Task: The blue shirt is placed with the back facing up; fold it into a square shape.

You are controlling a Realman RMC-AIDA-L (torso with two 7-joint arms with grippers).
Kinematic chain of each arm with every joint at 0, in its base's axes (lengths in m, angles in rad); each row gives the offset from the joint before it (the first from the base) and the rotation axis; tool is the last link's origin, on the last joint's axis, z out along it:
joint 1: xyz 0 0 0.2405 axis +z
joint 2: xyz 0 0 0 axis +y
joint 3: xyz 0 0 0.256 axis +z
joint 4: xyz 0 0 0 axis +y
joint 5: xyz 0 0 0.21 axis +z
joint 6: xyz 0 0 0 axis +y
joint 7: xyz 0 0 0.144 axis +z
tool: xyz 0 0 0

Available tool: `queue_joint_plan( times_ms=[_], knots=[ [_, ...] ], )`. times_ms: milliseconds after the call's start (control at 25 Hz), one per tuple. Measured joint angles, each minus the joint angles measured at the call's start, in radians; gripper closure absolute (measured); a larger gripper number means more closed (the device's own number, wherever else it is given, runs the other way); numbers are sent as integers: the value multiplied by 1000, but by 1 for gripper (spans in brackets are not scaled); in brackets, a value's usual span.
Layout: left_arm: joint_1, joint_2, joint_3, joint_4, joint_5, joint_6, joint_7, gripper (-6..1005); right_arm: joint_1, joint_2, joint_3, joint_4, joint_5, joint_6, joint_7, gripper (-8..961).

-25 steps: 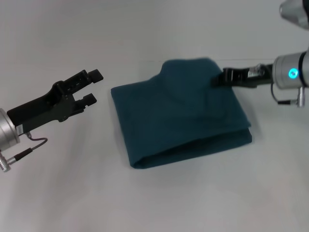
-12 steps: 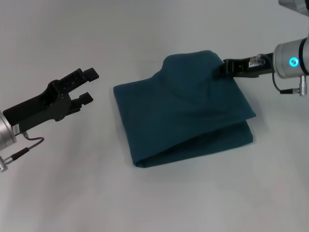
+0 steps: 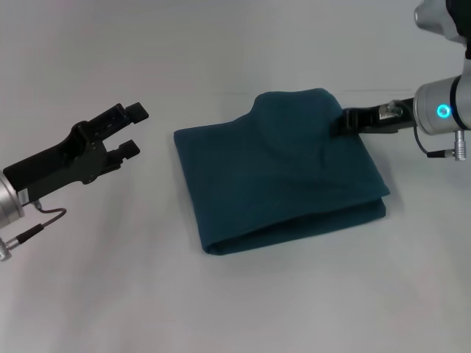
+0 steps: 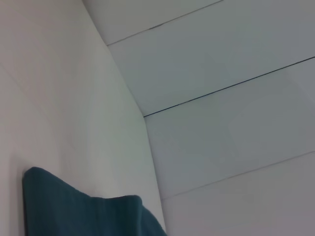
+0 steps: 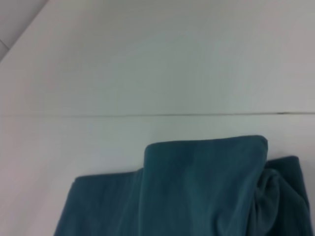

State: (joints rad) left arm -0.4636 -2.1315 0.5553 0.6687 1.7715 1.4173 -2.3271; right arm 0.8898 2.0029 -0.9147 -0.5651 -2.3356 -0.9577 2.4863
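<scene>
The blue shirt (image 3: 280,176) lies folded into a rough rectangle in the middle of the white table, plain side up. Its far right part humps up above the rest. My right gripper (image 3: 343,121) reaches in from the right and is shut on that raised far right edge, with its tips buried in the cloth. The right wrist view shows the lifted fold of the shirt (image 5: 197,187) close up. My left gripper (image 3: 133,129) hovers open to the left of the shirt, a short gap from its left edge. A corner of the shirt (image 4: 64,211) appears in the left wrist view.
The white table (image 3: 235,309) spreads bare around the shirt on all sides. A thin seam line (image 5: 147,115) crosses the table behind the shirt.
My right gripper lifted the shirt's far right edge a little, then lowered it and shifted slightly right, pulling the top layer with it. The left gripper drew back slightly to the left.
</scene>
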Motion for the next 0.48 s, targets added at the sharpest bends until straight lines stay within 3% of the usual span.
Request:
queue_joint_plan(
  times_ms=[160, 480],
  knots=[
    [-1, 0, 0, 0, 0, -1, 0, 48, 15, -8, -1, 38, -33, 9, 13, 888],
    [0, -1, 0, 0, 0, -2, 0, 48, 32, -11, -2, 43, -276, 160, 179, 695]
  ],
)
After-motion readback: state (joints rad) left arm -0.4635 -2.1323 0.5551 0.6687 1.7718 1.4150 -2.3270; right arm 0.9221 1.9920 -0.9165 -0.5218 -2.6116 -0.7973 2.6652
